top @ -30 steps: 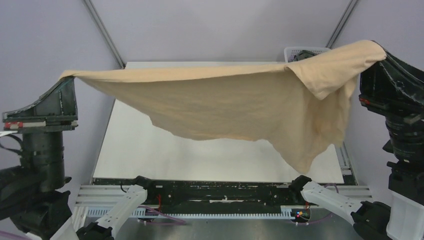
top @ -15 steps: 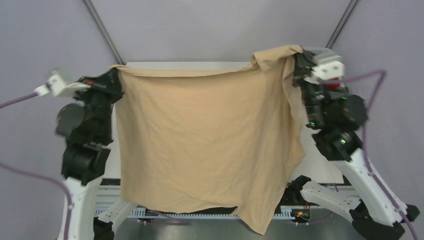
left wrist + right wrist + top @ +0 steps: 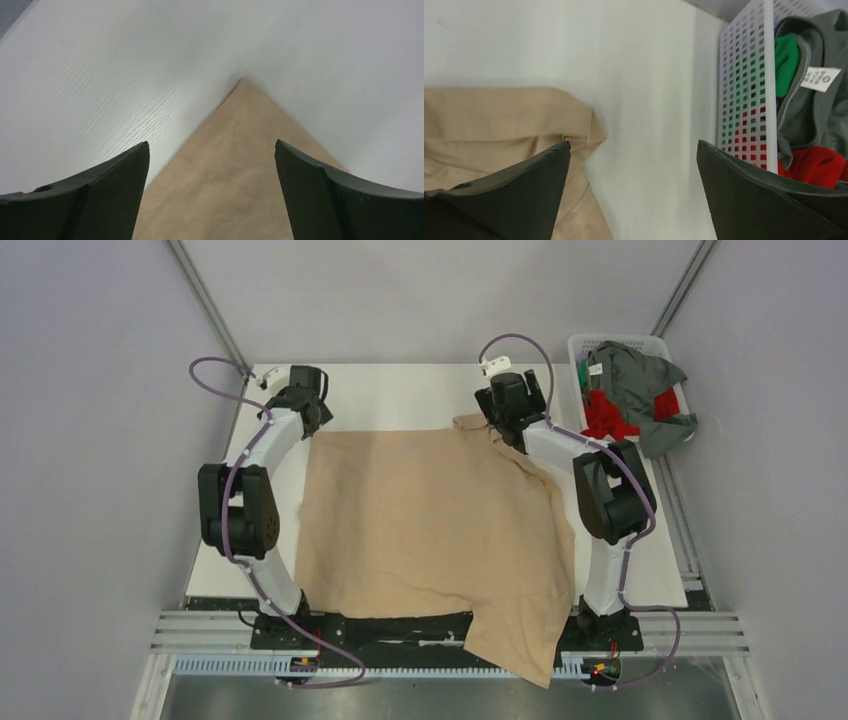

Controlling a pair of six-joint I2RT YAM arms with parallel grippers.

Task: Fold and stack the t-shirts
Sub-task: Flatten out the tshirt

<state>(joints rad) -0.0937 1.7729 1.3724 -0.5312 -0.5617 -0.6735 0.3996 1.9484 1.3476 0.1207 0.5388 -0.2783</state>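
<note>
Now the large plain tan-beige cloth t-shirt (image 3: 430, 520) lies spread on the white tabletop (image 3: 400, 400), long axis running far to near, its near hem spilling over the front edge. The left hand (image 3: 211, 144) gapes wide and empty over the far-left corner. The right hand (image 3: 633, 144), equally wide and empty, has the rumpled far-right corner just to its left — likely its job to flatten.

Pale lilac walls (image 3: 100, 340) surround a white table (image 3: 400, 390).
</note>
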